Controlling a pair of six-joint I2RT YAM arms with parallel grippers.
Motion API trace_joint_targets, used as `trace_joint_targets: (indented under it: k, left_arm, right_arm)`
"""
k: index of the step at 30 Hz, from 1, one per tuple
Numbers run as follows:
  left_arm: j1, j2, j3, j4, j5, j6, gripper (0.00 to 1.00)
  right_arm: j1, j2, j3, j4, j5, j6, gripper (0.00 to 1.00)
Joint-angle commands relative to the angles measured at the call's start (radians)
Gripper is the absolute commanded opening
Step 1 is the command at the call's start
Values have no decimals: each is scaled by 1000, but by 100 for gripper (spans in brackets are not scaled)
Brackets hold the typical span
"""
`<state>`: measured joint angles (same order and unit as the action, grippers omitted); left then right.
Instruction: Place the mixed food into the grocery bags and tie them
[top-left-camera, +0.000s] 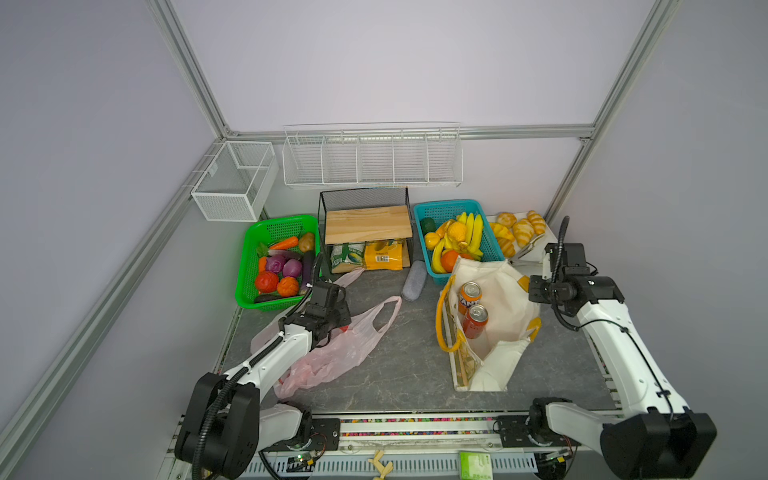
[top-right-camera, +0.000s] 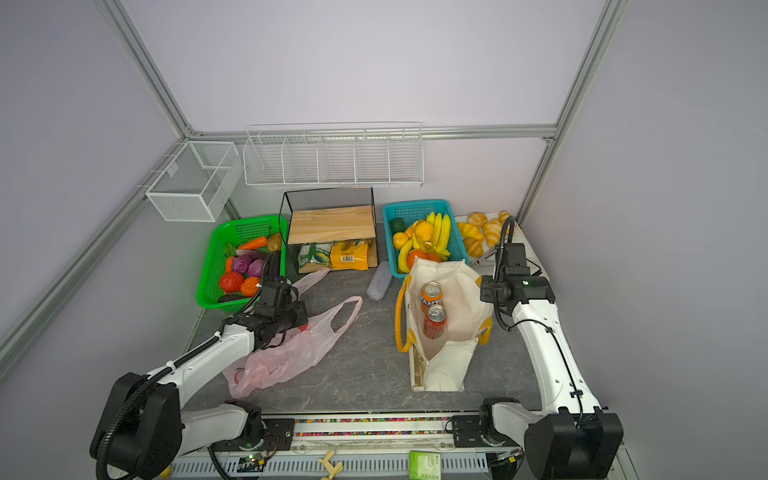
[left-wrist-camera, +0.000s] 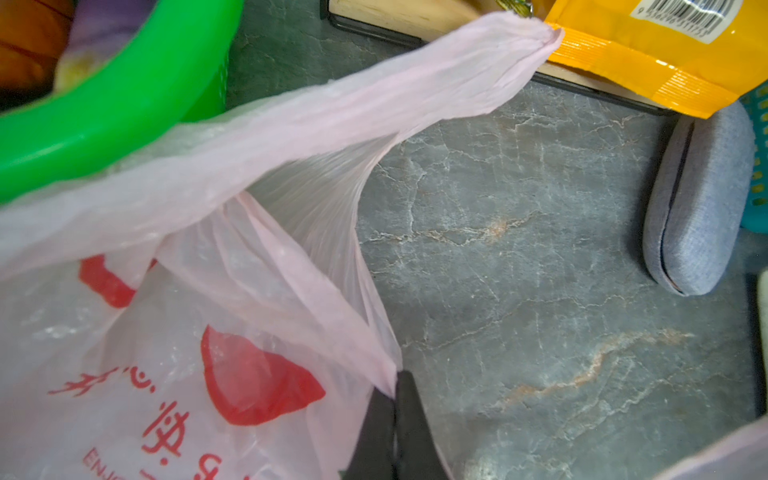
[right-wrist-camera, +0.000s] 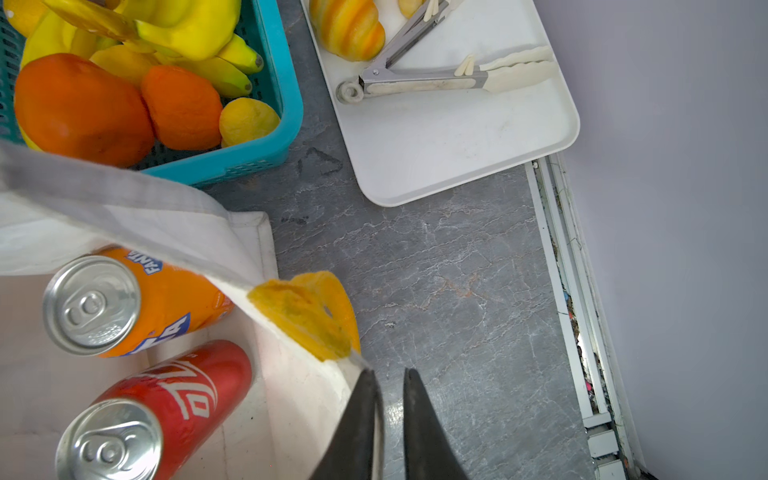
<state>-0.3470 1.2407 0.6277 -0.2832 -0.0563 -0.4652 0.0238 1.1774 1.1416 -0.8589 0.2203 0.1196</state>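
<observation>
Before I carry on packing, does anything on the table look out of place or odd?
A grey case lies loose on the table beside the teal basket; it isn't food or a bag. Otherwise nothing stands out: the Fanta can and red can stand upright in the tote, nothing spilled.

1. Plain lilac-grey walls (top-left-camera: 395, 62) close in the booth, seamed by aluminium frame rails (top-left-camera: 196, 75) that meet at 11 and 1 o'clock.
2. A grey marble-patterned tabletop (top-left-camera: 407, 365) fills the centre under even, soft light.
3. A white wire rack (top-left-camera: 372, 156) hangs on the back wall at 12 o'clock, and a white mesh box (top-left-camera: 235, 183) at 10 o'clock.
4. A black mesh shelf with a wooden board (top-left-camera: 368, 224) stands beneath the rack.
</observation>
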Motion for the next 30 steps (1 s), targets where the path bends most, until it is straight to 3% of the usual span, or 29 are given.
trace_joint_targets:
  k: [1,5,8,12,15,18,20,25,30]
  left_arm:
    - [-1,12,-17,27,17,10,0]
    - [0,13,-20,30,20,10,0]
    - [-1,11,-21,36,23,8,0]
    - [0,17,-22,48,27,10,0]
    - [-1,29,-20,57,35,10,0]
    - [-1,38,-19,62,43,7,0]
    - [-1,39,-19,66,44,7,0]
    - [0,34,-17,64,49,10,0]
    - [0,34,-17,66,49,12,0]
  right_arm:
    - [-6,-5,14,34,-101,-2,17]
    - [-7,-28,-15,58,-200,17,43]
    - [-6,-29,-29,65,-206,18,55]
    - [-6,-4,-47,102,-244,18,57]
    - [3,28,-49,146,-302,27,50]
    - [11,58,-37,156,-303,26,27]
    - [11,71,-33,151,-278,20,18]
    - [10,59,-22,107,-149,3,9]
    - [-2,37,-5,91,-18,-20,8]
